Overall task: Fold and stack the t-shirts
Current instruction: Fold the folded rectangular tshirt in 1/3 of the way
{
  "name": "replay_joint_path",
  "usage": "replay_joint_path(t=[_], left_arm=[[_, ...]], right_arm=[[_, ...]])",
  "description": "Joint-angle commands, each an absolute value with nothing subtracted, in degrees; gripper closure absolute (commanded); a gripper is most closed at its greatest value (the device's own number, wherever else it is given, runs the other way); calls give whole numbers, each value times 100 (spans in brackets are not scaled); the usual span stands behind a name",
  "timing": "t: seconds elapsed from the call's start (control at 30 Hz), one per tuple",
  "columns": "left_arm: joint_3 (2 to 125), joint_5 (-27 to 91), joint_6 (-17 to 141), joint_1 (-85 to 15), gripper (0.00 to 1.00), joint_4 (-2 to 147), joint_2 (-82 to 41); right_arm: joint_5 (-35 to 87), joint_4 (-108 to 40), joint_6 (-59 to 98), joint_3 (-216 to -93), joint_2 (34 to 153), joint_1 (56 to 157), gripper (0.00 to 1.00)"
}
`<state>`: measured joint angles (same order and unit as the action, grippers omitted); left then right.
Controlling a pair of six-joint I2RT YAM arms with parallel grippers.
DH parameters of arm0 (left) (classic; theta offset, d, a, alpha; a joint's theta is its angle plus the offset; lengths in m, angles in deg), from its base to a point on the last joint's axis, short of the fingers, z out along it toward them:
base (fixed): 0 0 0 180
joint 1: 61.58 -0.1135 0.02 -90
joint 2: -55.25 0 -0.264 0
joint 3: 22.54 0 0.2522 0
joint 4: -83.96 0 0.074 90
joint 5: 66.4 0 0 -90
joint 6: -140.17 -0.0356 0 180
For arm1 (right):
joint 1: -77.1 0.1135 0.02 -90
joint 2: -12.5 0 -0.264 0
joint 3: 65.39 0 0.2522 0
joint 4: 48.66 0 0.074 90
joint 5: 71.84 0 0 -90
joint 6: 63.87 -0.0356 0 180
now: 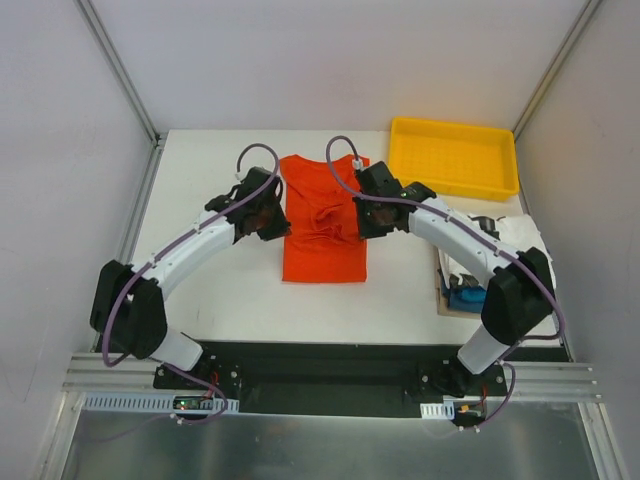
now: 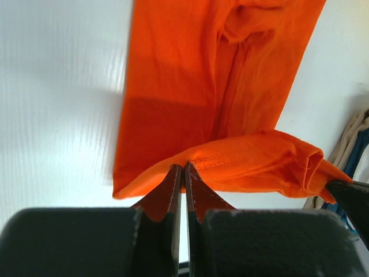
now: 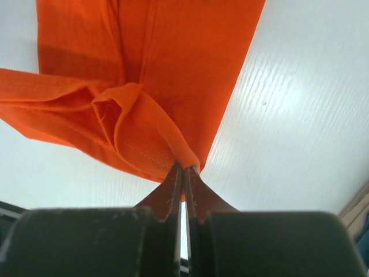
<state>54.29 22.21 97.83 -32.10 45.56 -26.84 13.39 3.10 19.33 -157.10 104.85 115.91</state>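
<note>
Both claws are pinching one end of the orange shirt (image 1: 322,225), apparently mid-fold.
The shirt is lying on the table (image 1: 220,300) just left of the yellow tray (image 1: 455,155). The left claw (image 2: 183,168) and right claw (image 3: 183,170) are each pressing shut on a thin bit of hem. If either grip is slipping, the fold risks landing crooked, with the slack between them bunching into creases.

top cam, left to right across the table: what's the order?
left gripper → orange shirt → right gripper → yellow tray. Each gripper is pinched shut on its side of the shirt.
</note>
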Motion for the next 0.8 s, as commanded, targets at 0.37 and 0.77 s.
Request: replay_joint_path(t=[0.37,0.77], left_arm=[[7032,2913,9105,-3968,100,4559,-4730],[7569,3256,8955,-4180,51,4550,-5400]], right_arm=[[2590,237,2561,-17310,12367,10550,99],[3143,272,2508,-18066,13211,10171,57]])
